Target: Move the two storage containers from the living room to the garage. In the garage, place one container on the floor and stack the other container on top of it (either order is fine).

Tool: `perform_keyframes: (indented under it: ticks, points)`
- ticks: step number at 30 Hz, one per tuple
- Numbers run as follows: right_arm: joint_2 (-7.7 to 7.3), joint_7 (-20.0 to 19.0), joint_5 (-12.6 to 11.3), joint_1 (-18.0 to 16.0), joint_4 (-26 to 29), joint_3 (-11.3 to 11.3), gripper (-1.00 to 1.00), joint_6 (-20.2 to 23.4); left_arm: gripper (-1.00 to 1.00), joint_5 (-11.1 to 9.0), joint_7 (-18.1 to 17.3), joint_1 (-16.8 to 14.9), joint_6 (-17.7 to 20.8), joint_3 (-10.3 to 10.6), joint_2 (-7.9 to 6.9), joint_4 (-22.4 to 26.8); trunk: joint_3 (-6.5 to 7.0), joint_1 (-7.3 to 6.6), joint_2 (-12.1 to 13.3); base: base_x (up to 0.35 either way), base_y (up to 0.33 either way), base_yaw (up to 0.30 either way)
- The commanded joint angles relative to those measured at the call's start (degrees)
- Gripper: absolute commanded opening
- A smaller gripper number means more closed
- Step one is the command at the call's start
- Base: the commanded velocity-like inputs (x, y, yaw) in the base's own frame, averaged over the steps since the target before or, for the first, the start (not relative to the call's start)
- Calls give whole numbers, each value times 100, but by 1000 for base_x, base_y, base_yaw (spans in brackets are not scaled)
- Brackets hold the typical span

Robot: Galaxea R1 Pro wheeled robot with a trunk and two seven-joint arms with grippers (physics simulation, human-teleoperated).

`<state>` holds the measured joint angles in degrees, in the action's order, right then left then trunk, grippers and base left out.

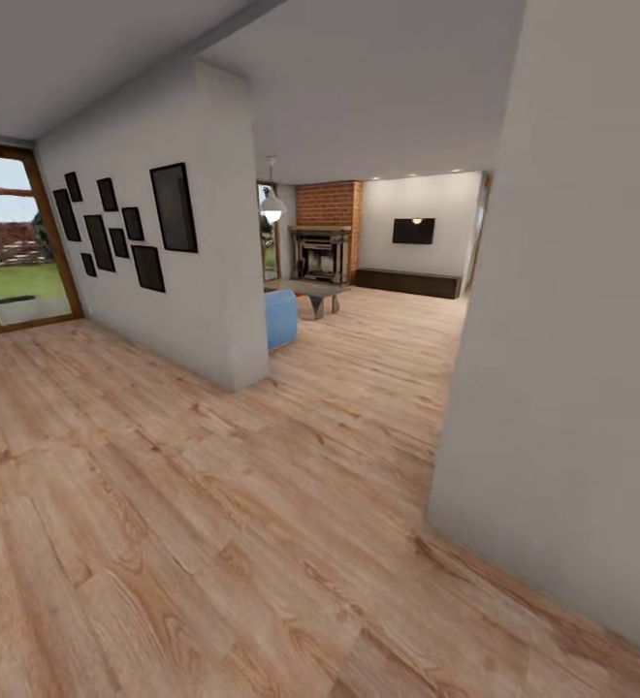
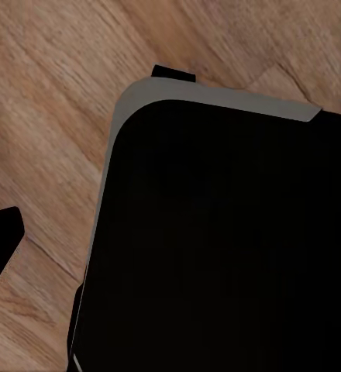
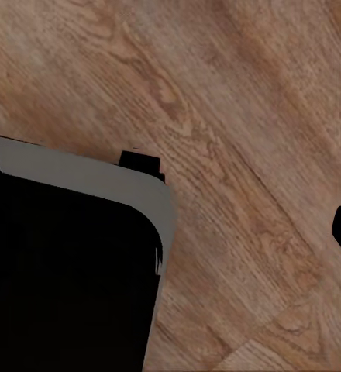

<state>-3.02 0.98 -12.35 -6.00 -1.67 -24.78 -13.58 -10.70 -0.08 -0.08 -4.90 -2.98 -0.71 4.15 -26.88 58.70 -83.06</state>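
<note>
A light plank floor (image 1: 213,543) spreads across a hallway; a grey wall (image 1: 572,339) closes the right side, and a partition (image 1: 145,271) hung with dark frames (image 1: 173,206) stands at the left; between them the passage opens onto the living room (image 1: 378,291), with a brick fireplace (image 1: 322,242), a blue sofa corner (image 1: 281,317), a low table (image 1: 310,291), a pendant lamp (image 1: 272,206) and a wall screen (image 1: 413,231).

The step in hand looks like the drive in to fetch the containers; to do it well, I judge the base should hold the middle of the gap, well apart from the right wall's near corner, then swing round the sofa before slowing.

Both wrist views look down on the same planks past the robot's black, grey-edged base (image 2: 217,232); whether either gripper is spread or closed I cannot tell, and nothing appears held.

The containers are somewhere beyond this view, so their look cannot be told.
</note>
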Motion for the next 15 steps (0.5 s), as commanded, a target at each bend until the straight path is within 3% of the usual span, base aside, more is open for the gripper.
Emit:
perform_keyframes:
  ticks: [1, 15]
  points:
    - [3, 6, -51, -6, -18, -54, 100, -33, 100, -11, -1, -1, -11, -27, 1, 1, -5, 3, -2, 323, 0, 2]
    - [2, 16, -42, -6, -18, -84, 100, -24, 100, -11, -1, -1, -11, -27, 1, -1, -5, 3, -2, 323, 0, 0]
